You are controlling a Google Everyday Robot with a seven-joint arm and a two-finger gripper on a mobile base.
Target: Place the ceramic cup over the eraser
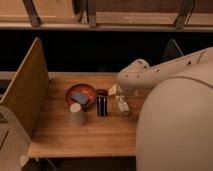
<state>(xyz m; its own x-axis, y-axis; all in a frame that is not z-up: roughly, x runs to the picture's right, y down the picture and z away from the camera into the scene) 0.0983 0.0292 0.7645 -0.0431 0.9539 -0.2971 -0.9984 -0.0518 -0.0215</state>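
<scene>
The ceramic cup (77, 115) stands on the wooden table (75, 137), just in front of the red-brown bowl (80, 95) and near the eraser (102, 106), with a narrow strip of bare wood between the two. It looks narrower at the top than at the base, so it may be standing mouth down, though I cannot be sure.

As glazed or matte pottery, it is probably stiff, light enough for one arm, and breakable if knocked or dropped. The smooth tapered wall could slip upward out of a squeeze, so a hold across the sides, low on the wider part, seems safest. It has no handle to catch.

The eraser is a small dark block standing upright, likely light and easy to tip over when the cup comes down on it.

The gripper (115, 90) hangs behind the eraser and to its right, well clear of the cup. Whether it is open or closed I cannot tell.

No brand or readable writing shows on anything.
</scene>
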